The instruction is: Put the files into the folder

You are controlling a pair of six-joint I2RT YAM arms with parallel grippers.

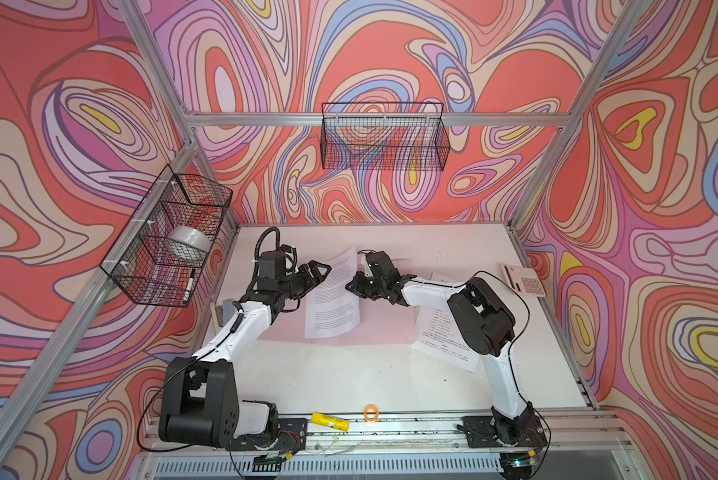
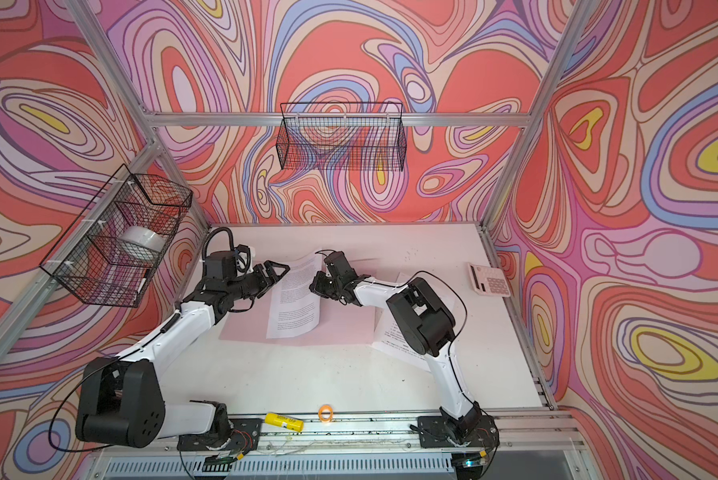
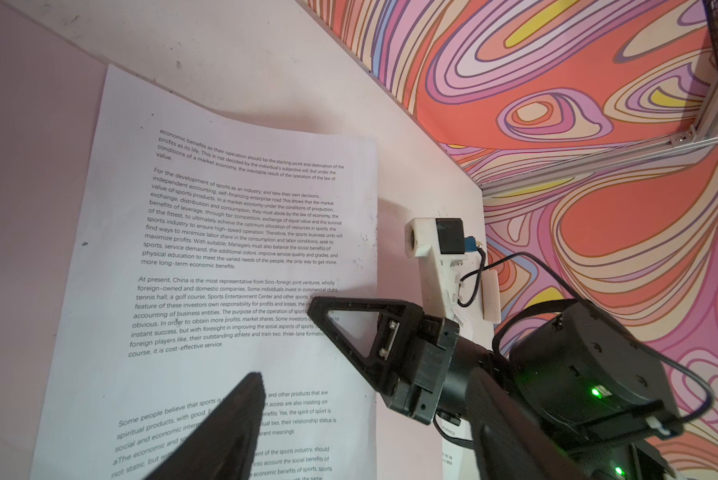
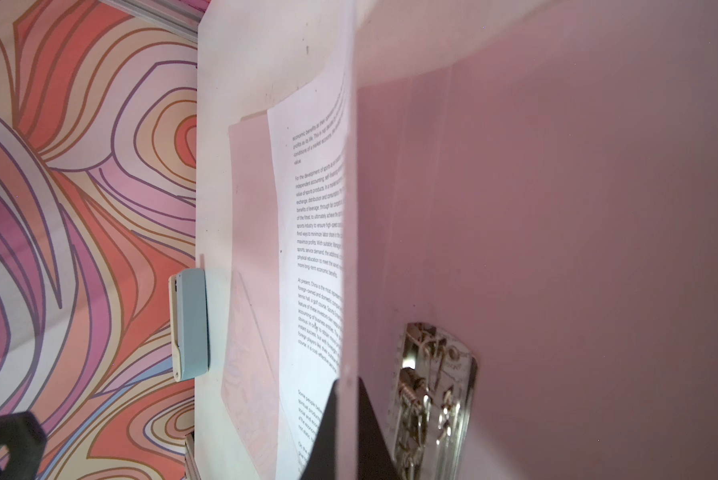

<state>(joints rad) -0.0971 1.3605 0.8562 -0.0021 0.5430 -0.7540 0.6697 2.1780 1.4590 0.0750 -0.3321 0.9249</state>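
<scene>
Folder [image 1: 386, 328], pale pink, is laid open and flat at the middle of the bench [image 1: 349, 382] in both top views, spread wider from left to right. A printed sheet [image 1: 332, 299] is placed on its left half, its long axis set front to back and leaned slightly right at the far end. Its right long edge is raised off the folder and pinched by the right gripper [image 1: 355, 286], closed tight on it. The left gripper [image 1: 319, 274] is held over the sheet's left edge, jaws parted, nothing between them. A second sheet [image 1: 444, 340], just beside the folder, is partly covered by the right arm. A calculator [image 1: 523, 280] is set well apart, and a yellow tube [image 1: 330, 421] and an orange ring [image 1: 371, 412] lie at the front.

In the left wrist view the text is shown with its top toward the back wall. One blurred finger [image 3: 232, 428] of the left gripper is seen above the page.

In the right wrist view the sheet is seen edge-on between the closed fingers. The silver clip [image 4: 436, 399] is shown just beside it on the folder, and a pale blue device [image 4: 191, 324] just off the folder's edge.
</scene>
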